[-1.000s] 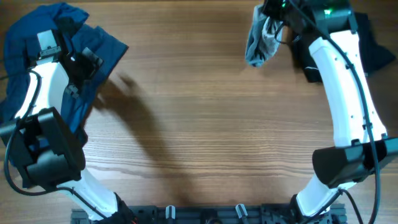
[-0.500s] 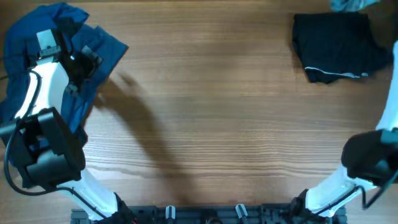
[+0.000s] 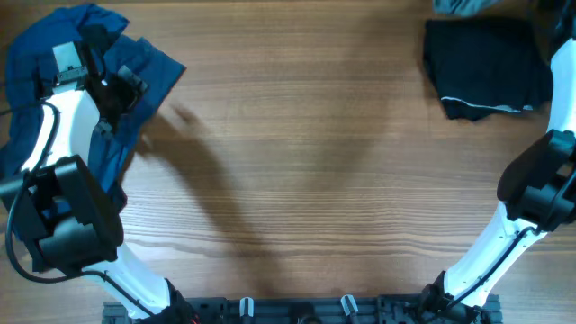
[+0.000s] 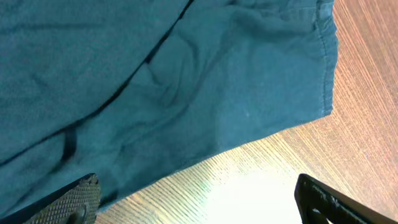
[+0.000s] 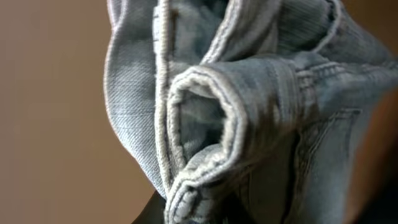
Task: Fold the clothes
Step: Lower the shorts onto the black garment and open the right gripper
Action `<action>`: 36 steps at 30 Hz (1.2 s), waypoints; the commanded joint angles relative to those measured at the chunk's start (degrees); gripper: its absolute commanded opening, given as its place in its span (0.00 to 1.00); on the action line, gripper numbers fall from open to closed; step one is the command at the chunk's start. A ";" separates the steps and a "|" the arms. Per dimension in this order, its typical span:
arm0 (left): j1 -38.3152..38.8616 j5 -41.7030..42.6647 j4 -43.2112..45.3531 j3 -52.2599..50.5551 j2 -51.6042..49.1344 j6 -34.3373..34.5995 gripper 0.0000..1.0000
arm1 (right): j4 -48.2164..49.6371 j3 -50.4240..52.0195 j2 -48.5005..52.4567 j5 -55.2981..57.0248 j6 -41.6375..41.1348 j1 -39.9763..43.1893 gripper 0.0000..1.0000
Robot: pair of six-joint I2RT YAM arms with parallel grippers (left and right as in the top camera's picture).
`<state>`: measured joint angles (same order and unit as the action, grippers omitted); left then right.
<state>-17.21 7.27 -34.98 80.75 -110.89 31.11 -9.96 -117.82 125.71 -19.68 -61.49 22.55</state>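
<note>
The light denim shorts (image 5: 249,106) hang bunched in my right gripper and fill the right wrist view; the fingers are hidden by the cloth. In the overhead view only a bit of the shorts (image 3: 461,5) shows at the top edge, above the black garment (image 3: 486,67) lying folded at the far right. The right gripper itself is past the frame's top there. The dark navy garment (image 3: 54,108) lies crumpled at the far left. My left gripper (image 4: 199,208) is open and empty, a little way above the navy garment, near its edge.
My right arm (image 3: 562,99) runs up the right edge of the wooden table (image 3: 315,162). My left arm (image 3: 63,117) lies over the navy garment. The arm bases stand at the front edge.
My right arm has carried the denim shorts back, past the top edge of the overhead view, uncovering the black garment. The left arm has not moved.
</note>
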 commanded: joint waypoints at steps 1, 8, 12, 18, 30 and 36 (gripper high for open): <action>0.48 -0.72 0.02 0.70 1.38 -0.68 1.00 | -9.42 -1.68 -1.18 1.05 -1.51 -0.37 0.04; 1.62 -0.72 0.00 0.70 1.38 -0.68 1.00 | -25.38 -1.68 -1.20 9.44 2.69 0.59 0.04; 1.73 -0.72 0.02 0.70 1.38 -0.68 1.00 | -39.43 -1.70 -1.20 14.03 6.01 1.88 0.04; 1.73 -0.72 0.02 0.70 1.38 -0.68 1.00 | -57.72 -1.70 -1.20 18.03 6.88 2.62 0.86; 1.73 4.85 1.18 0.72 2.21 -0.92 0.99 | -59.45 -1.75 -9.68 -4.92 44.81 3.19 0.99; 1.73 5.53 0.44 0.72 18.12 -2.45 1.00 | -55.47 -1.75 -22.77 -19.32 73.37 -2.58 0.99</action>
<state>-15.79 11.70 -34.20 80.73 -104.16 31.07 -64.97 -118.65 107.87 -32.82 -3.95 23.51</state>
